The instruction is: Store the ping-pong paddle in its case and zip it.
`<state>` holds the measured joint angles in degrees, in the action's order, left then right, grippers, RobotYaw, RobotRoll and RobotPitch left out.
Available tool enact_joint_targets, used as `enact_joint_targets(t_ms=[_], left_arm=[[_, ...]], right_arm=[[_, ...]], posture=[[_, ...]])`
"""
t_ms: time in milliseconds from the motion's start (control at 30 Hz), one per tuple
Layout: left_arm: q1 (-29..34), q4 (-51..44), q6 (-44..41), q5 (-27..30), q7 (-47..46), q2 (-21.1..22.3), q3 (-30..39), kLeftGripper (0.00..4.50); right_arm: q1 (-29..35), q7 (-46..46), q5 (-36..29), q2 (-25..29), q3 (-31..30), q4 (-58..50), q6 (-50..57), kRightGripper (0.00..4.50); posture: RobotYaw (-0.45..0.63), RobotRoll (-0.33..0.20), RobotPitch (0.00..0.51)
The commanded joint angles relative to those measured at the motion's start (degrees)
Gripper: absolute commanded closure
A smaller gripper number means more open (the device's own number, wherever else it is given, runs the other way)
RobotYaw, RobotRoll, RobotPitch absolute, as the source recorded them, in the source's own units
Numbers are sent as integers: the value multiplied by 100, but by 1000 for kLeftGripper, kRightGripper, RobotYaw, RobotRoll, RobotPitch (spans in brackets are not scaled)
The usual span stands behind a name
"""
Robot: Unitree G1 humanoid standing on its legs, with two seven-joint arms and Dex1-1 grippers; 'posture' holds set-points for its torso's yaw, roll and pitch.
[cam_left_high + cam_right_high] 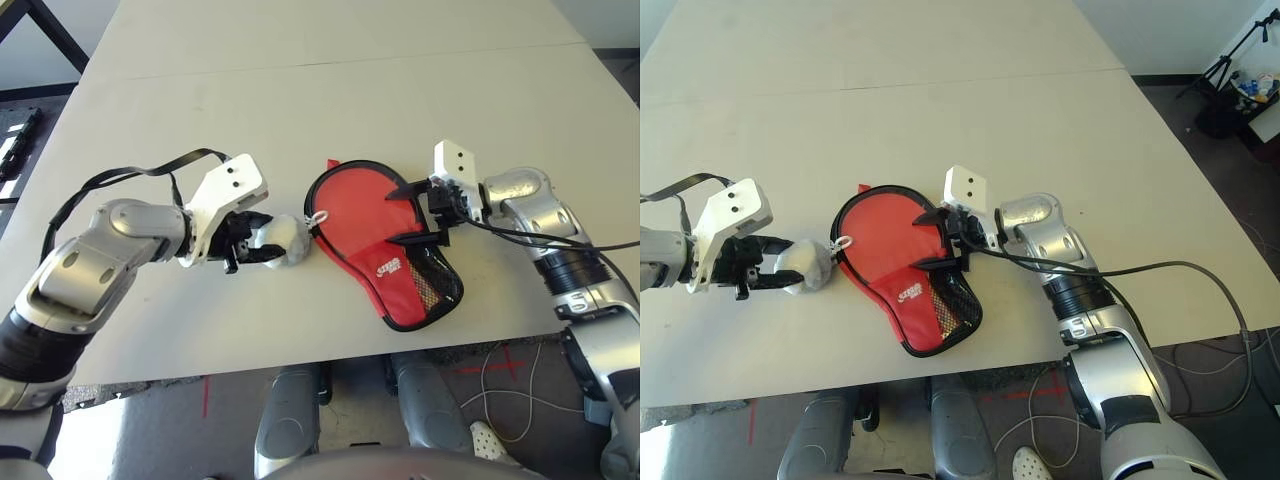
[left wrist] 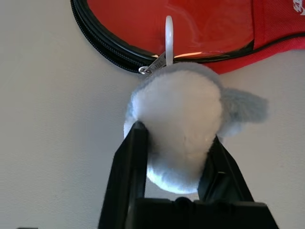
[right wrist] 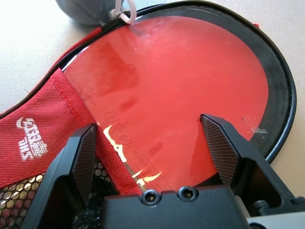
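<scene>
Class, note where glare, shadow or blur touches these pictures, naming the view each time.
Left eye view: a white glare patch on the floor, lower left. Left wrist view: thin bright streaks on the case near its zipper edge; soft, faint shading on the tabletop. Right wrist view: a white glint along the case's edge, beside the red fabric.

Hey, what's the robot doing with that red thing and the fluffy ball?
The robot's left gripper has its fingers around the fluffy grey-and-white ball, which hangs by a ring from the zipper pull. The right gripper is open over the red paddle case. The ping-pong paddle is already inside, so closing the zipper is probably the job now.
</scene>
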<state>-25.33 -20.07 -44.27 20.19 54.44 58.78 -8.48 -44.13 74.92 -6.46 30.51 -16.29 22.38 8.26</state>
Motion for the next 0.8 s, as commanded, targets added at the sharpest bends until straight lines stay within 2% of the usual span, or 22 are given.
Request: enact_joint_targets(t_ms=[33,100,167,467,800], left_arm=[[-136,314,261,-456,-55,-59,-274,3757],[-347,576,472,-738,-169,-151,-350,4137],[-555,833,643,-986,-250,-254,-410,4269],[-1843,2460,1512,-2004,-543,-1121,-739,4271],[-3585,5098,2953,-2814,-993,-2550,-940,4272]], right_arm=[[230,-42,268,43,-209,88,101,0],[243,-53,273,49,-215,55,123,0],[261,-75,309,70,-239,27,134,0],[340,-121,407,117,-313,-56,175,0],[398,-176,471,165,-377,-166,224,0]], posture=[[60,0,285],[60,0,285],[60,0,285],[48,0,283],[34,0,282]])
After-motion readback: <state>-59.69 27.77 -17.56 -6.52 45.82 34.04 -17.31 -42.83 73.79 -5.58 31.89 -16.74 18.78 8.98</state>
